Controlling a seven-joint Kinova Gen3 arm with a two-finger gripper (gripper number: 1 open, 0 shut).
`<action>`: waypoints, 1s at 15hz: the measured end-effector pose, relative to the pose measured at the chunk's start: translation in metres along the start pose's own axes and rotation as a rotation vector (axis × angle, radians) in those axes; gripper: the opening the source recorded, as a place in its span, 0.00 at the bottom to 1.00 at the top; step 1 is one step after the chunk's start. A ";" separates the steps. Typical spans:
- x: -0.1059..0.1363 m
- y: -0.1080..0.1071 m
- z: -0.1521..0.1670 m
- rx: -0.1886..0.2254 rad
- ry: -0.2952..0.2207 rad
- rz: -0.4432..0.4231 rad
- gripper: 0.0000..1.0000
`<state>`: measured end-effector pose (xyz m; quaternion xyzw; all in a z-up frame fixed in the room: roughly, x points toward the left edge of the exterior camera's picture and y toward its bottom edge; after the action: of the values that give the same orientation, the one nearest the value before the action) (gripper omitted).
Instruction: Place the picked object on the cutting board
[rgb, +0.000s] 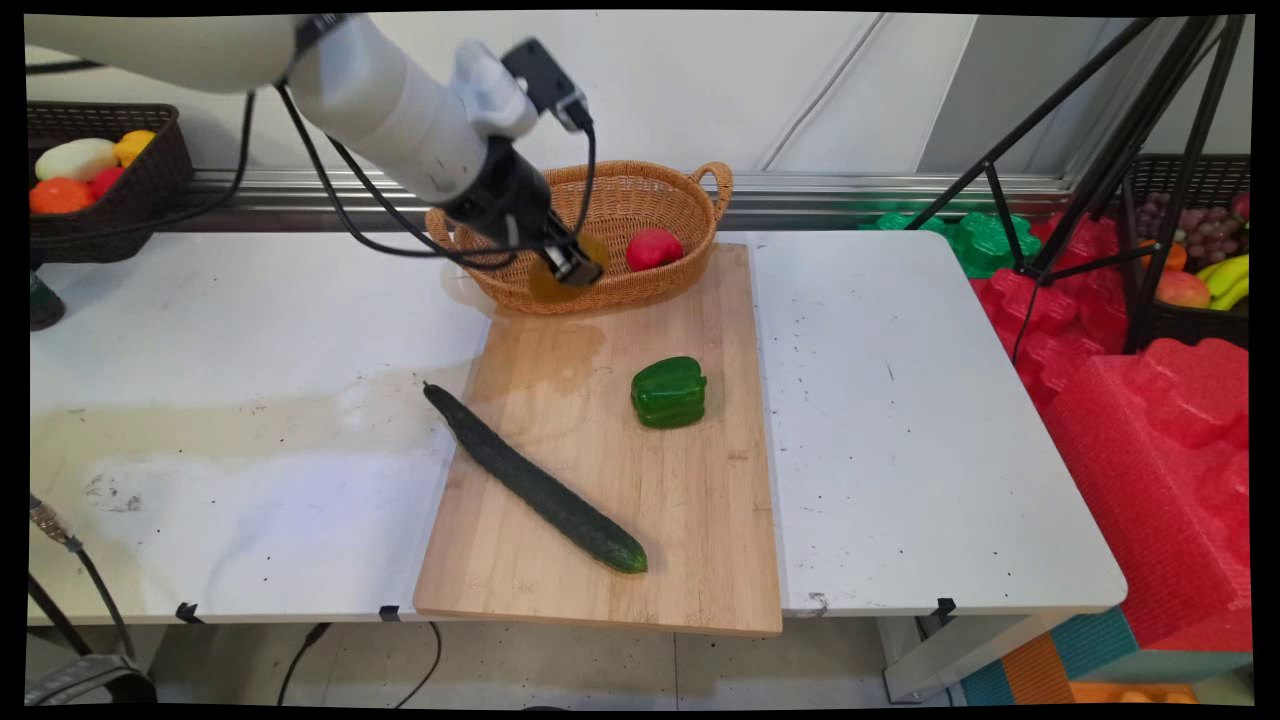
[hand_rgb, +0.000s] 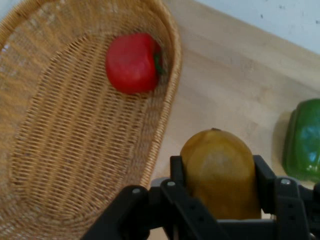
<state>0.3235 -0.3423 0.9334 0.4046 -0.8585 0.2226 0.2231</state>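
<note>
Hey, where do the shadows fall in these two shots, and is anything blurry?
Main view: soft shadows lie to the left of the wicker basket and cucumber on the cutting board; the held yellow-brown fruit looks smeared. Hand view: the tool and that fruit look soft; the red pepper looks slightly clearer.

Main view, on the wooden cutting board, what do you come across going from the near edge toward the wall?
cucumber → green bell pepper → gripper shut on a yellowish-brown fruit, over the near rim of the wicker basket → red fruit inside the basket.
</note>
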 end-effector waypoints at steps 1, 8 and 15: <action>-0.002 0.003 0.010 -0.006 -0.016 0.001 0.00; -0.013 0.012 0.072 -0.051 -0.109 0.002 0.00; -0.021 0.021 0.108 -0.092 -0.156 0.016 0.00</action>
<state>0.2971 -0.3788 0.8303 0.4030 -0.8858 0.1525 0.1721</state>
